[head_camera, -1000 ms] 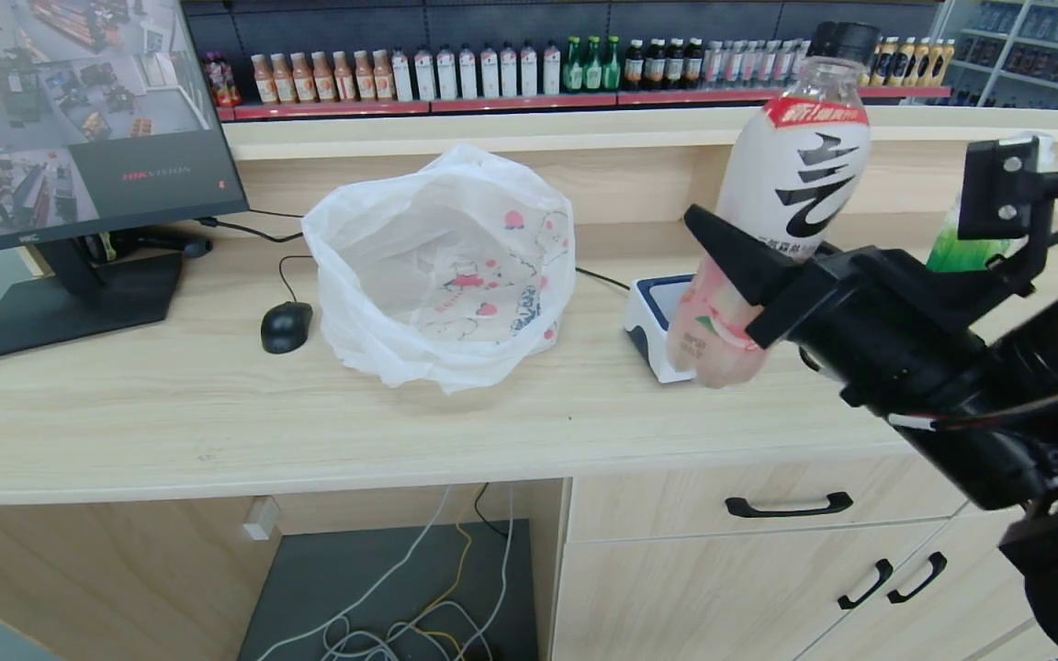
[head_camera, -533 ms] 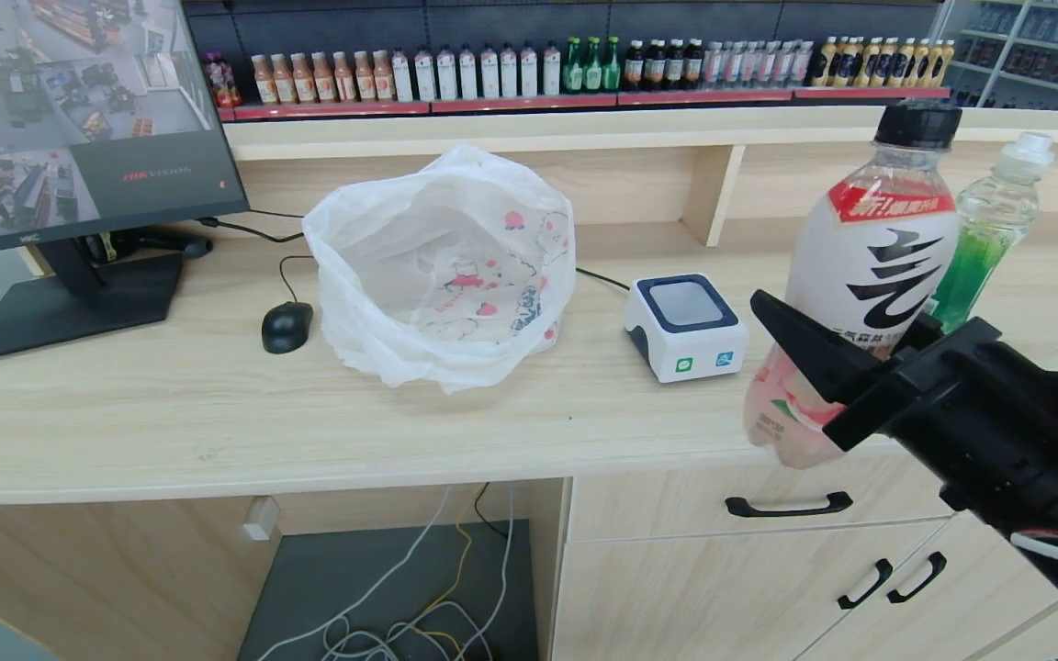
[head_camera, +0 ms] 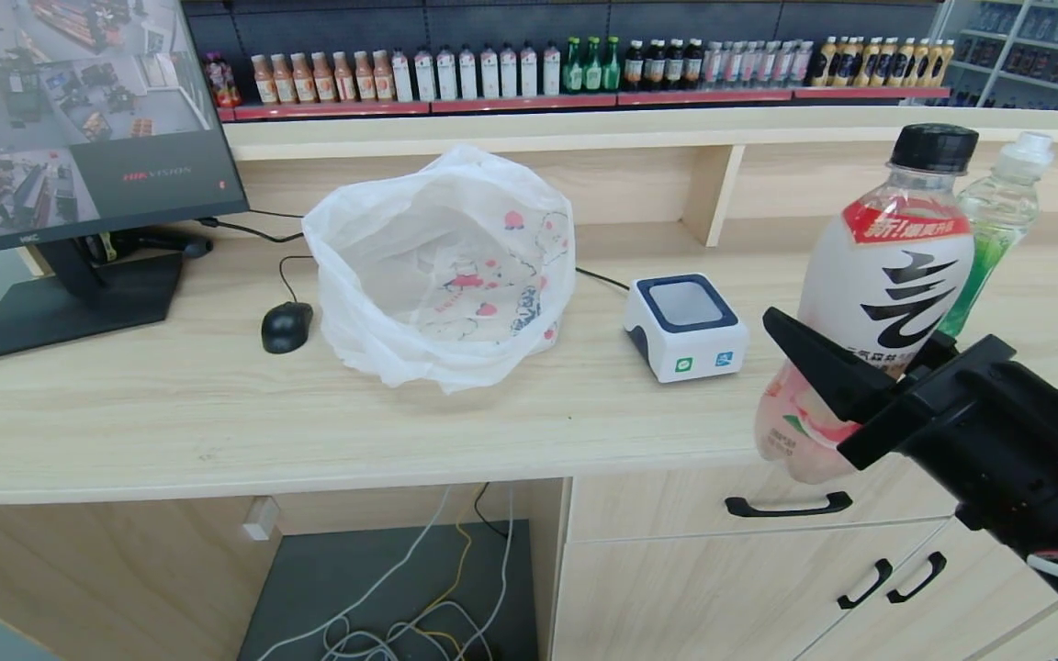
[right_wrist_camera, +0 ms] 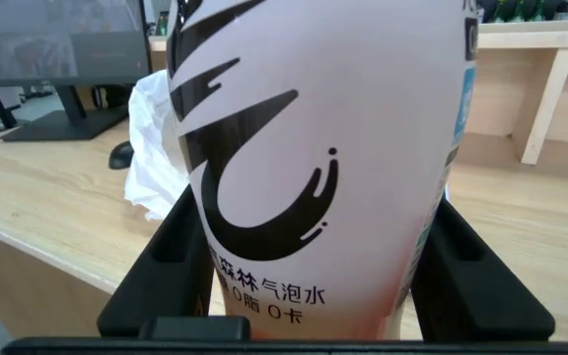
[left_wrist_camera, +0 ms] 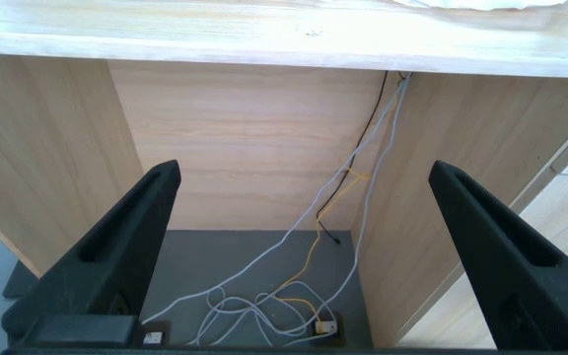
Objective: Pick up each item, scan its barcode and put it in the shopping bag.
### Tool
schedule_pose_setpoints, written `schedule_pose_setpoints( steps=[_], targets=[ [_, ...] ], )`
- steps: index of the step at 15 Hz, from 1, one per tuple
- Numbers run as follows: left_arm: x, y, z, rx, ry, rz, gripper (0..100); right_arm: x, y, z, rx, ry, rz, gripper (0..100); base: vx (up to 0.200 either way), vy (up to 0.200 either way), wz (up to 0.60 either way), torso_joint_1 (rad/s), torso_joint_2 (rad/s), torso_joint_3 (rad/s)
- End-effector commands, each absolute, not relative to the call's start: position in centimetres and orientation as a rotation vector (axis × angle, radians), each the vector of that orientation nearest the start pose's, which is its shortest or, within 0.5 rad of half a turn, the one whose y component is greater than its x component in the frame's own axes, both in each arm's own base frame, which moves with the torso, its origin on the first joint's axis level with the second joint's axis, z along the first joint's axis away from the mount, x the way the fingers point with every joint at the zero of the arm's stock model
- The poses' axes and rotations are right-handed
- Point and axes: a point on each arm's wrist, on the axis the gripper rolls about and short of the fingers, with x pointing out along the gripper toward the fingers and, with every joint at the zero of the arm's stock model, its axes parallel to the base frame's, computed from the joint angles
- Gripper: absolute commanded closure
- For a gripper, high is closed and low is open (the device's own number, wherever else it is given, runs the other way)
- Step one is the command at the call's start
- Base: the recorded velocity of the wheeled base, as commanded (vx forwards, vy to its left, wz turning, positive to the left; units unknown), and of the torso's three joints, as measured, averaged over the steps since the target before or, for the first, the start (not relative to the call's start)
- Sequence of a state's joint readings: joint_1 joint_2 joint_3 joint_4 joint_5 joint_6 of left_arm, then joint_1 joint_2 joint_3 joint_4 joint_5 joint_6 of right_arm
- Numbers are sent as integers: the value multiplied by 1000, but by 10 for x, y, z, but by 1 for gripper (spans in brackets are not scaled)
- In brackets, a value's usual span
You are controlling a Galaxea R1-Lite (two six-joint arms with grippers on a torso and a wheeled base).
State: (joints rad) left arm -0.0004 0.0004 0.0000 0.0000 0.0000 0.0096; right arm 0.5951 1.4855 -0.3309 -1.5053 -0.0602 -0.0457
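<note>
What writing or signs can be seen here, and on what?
On the bottle: a big black brush character, white characters on a red band.
On the scanner: two small icons, green and blue.
On the monitor: red lettering, too small.
On the shelf bottles: labels too small.

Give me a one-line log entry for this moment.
right gripper: shut on black-capped bottle, right of scanner | left gripper: open, in front of counter | shopping bag: open on counter | green bottle: behind held bottle

Black right hand has wedge-shaped matte fingers.
</note>
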Motion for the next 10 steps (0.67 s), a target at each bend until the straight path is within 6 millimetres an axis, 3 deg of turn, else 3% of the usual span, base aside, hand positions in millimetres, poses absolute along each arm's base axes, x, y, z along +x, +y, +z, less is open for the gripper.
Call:
schedule_pose_setpoints(
  steps=[1, 3, 10],
  targets=[
    [-23, 0, 75, 8, 0, 0, 0, 181, 120, 203, 68, -341, 519, 100, 0, 0, 0, 0, 0, 0],
    [-23, 0, 75, 3, 0, 0, 0, 186, 123, 206, 73, -356, 519, 100, 0, 0, 0, 0, 0, 0],
    [-23, 0, 75, -2, 0, 0, 0, 186, 122, 211, 95, -372, 515, 100, 0, 200, 0, 2, 4, 4]
  ],
)
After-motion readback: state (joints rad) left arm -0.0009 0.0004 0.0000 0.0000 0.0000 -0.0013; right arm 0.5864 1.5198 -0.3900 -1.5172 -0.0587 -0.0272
